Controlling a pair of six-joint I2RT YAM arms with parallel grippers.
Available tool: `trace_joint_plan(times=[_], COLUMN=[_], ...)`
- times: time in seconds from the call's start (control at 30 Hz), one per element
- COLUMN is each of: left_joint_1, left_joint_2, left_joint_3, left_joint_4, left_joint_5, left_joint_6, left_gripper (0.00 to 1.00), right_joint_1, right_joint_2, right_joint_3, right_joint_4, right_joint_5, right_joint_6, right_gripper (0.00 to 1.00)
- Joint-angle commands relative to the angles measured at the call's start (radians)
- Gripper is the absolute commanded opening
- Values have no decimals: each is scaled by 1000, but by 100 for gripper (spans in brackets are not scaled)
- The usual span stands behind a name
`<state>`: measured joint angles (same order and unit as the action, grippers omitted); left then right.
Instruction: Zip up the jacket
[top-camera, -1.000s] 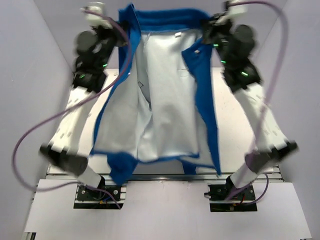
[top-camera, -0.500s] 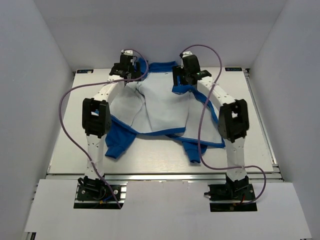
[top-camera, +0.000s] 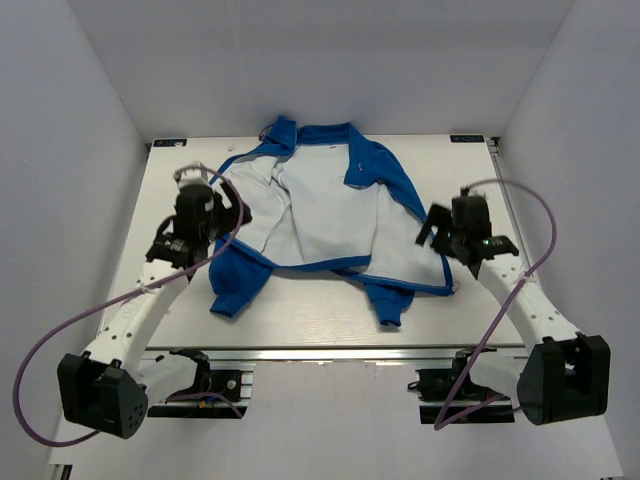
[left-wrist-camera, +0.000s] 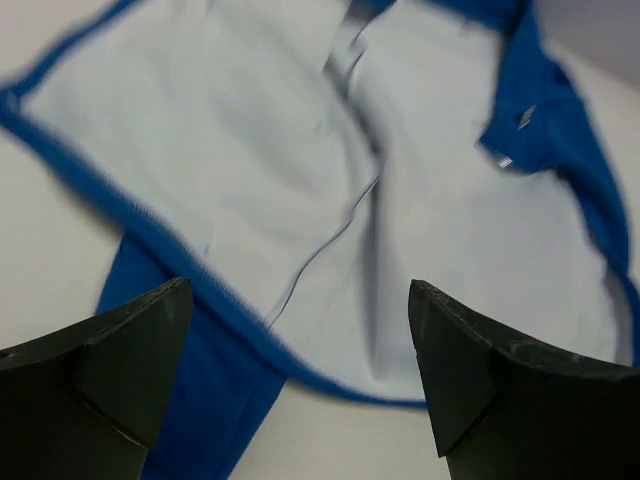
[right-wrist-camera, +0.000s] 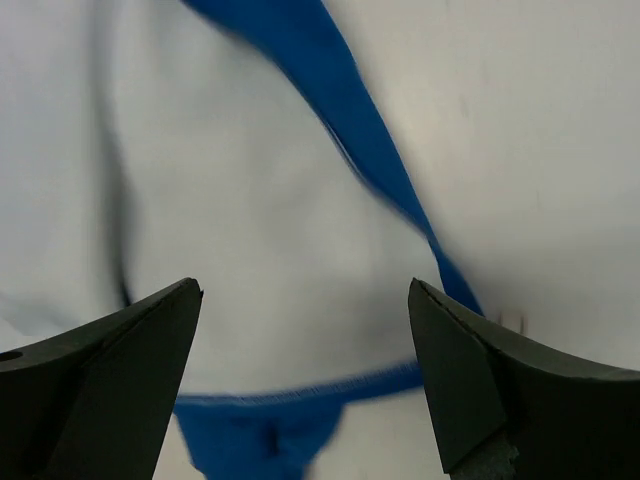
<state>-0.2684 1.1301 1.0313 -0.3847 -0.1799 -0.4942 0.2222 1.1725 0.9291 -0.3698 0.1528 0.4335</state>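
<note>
Both left hand (left-wrist-camera: 300, 290) and right hand (right-wrist-camera: 305, 288) agape over jacket (top-camera: 320, 215); white table (top-camera: 300, 315), pale walls (top-camera: 330, 70).

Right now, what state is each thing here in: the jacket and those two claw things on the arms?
Jacket: unzipped, lying on the table, spread open with its white lining facing up.
Left gripper: jaws wide open, holding nothing, above the lining on the left side.
Right gripper: jaws wide open, holding nothing, above the jacket's right edge.
</note>
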Motion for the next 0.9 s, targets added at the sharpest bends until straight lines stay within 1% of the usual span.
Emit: trace_joint_plan(times=[0.0, 0.03, 0.07, 0.13, 0.17, 0.23, 0.27, 0.33, 0.37, 0.4, 0.5, 0.53, 0.57, 0.6, 0.63, 0.7, 0.8, 0.83, 0.87], left_joint_1=[3, 1, 3, 3, 3, 3, 9, 15, 23, 32, 118, 145, 200, 221, 244, 256, 267, 277, 322], left_joint_2=[-19, -20, -10, 37, 57, 107, 121, 148, 157, 168, 223, 238, 256, 288, 304, 351, 417, 431, 444], left_joint_3=[-201, -256, -281, -322, -348, -359, -361, -355, -355, -356, -379, -387, -393, -398, -398, -380, -281, -252, -191], left_joint_4=[-49, -49, -42, -26, -29, -46, -60, -68, -65, -63, -22, 13, 32, 47, 70, 67, 11, -20, -42], left_joint_5=[0, 28, 52, 107, 105, 71, 44, 11, -28, -39, -7, 9, 37, 77, 80, 38, -32, -88, -113], left_joint_6=[-179, -213, -214, -228, -237, -277, -283, -300, -306, -314, -319, -311, -310, -310, -316, -322, -328, -328, -333], left_gripper=[98, 98, 98, 98, 98, 98, 98, 98, 98, 98, 98, 98, 98, 98, 98, 98, 98, 98, 98], right_joint_1=[-26, -35, -46, -99, -140, -178, -196, -211, -211, -240, -248, -248, -248, -248, -248, -248, -248, -248, -248], right_joint_2=[-88, -108, -109, -102, -87, -68, -62, -51, -44, -34, 21, 48, 64, 78, 110, 139, 180, 193, 199], right_joint_3=[-154, -176, -208, -233, -255, -277, -283, -303, -311, -315, -320, -317, -312, -305, -280, -250, -234, -236, -237], right_joint_4=[-46, -47, -53, -78, -81, -70, -66, -25, -12, -8, 48, 61, 78, 80, 75, 28, 37, 45, 52], right_joint_5=[-20, -16, -12, 2, 11, 13, -21, -32, -36, -51, -126, -133, -125, -118, -107, -59, -68, -81, -93], right_joint_6=[135, 146, 158, 183, 185, 189, 183, 168, 166, 165, 125, 113, 94, 85, 77, 73, 42, 30, 21], right_gripper=[89, 89, 89, 89, 89, 89, 89, 89, 89, 89, 89, 89, 89, 89, 89, 89, 89, 89, 89])
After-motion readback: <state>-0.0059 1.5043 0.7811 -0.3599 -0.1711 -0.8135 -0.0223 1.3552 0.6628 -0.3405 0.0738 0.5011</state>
